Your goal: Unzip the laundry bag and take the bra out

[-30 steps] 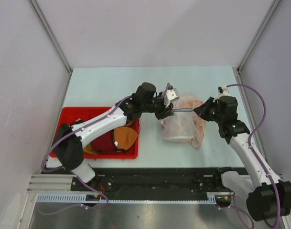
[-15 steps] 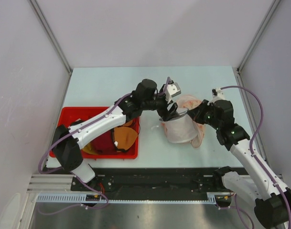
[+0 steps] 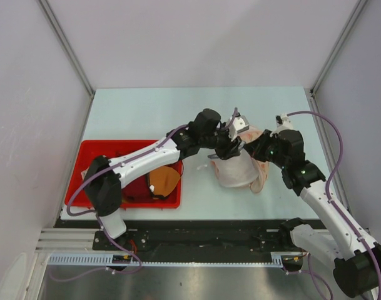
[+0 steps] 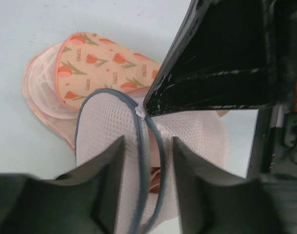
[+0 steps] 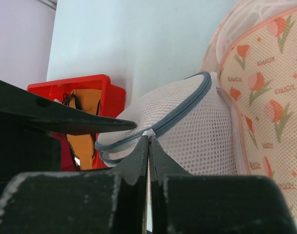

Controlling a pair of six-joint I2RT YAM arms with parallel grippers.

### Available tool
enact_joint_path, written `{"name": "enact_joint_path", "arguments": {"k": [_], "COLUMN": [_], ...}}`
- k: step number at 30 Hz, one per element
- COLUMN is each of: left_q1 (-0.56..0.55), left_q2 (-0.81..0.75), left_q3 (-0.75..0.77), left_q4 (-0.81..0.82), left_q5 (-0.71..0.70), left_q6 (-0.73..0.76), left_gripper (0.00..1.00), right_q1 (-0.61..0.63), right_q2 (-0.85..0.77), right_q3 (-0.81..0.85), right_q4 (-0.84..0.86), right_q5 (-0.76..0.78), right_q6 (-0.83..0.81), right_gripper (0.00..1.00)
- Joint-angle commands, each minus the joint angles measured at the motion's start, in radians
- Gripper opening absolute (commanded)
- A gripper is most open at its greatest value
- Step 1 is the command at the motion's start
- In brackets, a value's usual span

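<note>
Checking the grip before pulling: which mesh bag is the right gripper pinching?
The white laundry bag with the grey-blue rim: the right gripper is shut on a white tab at its rim. The pink tulip-print bag lies beside it.

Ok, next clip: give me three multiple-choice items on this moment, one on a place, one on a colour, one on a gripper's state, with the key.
1. In the top view, on which side of the laundry bag does the red bin lie?
A. left
B. right
C. beyond it, by the back wall

2. What colour is the bag's rim?
A. red
B. grey-blue
C. yellow

3. How does the right gripper stand?
A. wide open above bare table
B. shut on the bin's edge
C. shut on a white tab at the rim

Key:
1 A: the bin sits at the table's left and the bag near the middle.
2 B: the right wrist view shows a grey-blue band round the white mesh.
3 C: its fingertips meet on the tab.
</note>
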Motion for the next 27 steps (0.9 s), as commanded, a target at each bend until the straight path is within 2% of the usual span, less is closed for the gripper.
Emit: {"name": "enact_joint_path", "arguments": {"k": [1, 2, 3, 4, 5, 11, 16, 22, 24, 25, 27], "left_q1": [-0.001, -0.001, -0.001, -0.001, -0.001, -0.001, 0.002, 0.003, 0.003, 0.003, 0.003], "left_q2": [0.018, 0.018, 0.015, 0.010, 0.009, -0.054, -0.135, -0.225, -0.241, -0.245, -0.263], "left_q3": [0.038, 0.039, 0.036, 0.032, 0.032, -0.017, -0.079, -0.194, -0.221, -0.230, -0.272], "left_q4": [-0.016, -0.017, -0.014, -0.011, -0.010, 0.032, 0.110, 0.234, 0.268, 0.277, 0.320], "left_q5": [-0.004, -0.005, -0.004, -0.002, -0.005, 0.001, -0.010, -0.019, -0.021, -0.022, -0.021], "left_q6": [0.008, 0.011, 0.014, 0.017, 0.028, 0.065, 0.103, 0.140, 0.154, 0.178, 0.212], "left_gripper": [0.37, 0.30, 0.11, 0.03, 0.00, 0.00, 0.00, 0.00, 0.00, 0.00, 0.00], "right_q1": [-0.004, -0.014, -0.022, -0.033, -0.060, -0.240, -0.246, -0.228, -0.234, -0.237, -0.244], "right_q2": [-0.016, -0.016, -0.016, -0.014, -0.011, 0.053, 0.023, -0.078, -0.097, -0.103, -0.092], "right_q3": [0.051, 0.049, 0.051, 0.049, 0.049, -0.029, -0.023, 0.000, 0.000, 0.002, 0.012], "right_q4": [0.015, 0.011, 0.011, 0.009, 0.006, 0.089, 0.130, 0.078, 0.070, 0.073, 0.066], "right_q5": [0.027, 0.030, 0.027, 0.027, 0.029, -0.022, -0.083, -0.122, -0.177, -0.204, -0.307], "right_q6": [-0.036, -0.039, -0.057, -0.068, -0.082, -0.105, -0.070, -0.062, -0.074, -0.077, -0.097], "right_gripper": [0.00, 0.00, 0.00, 0.00, 0.00, 0.00, 0.00, 0.00, 0.17, 0.33, 0.42]}}
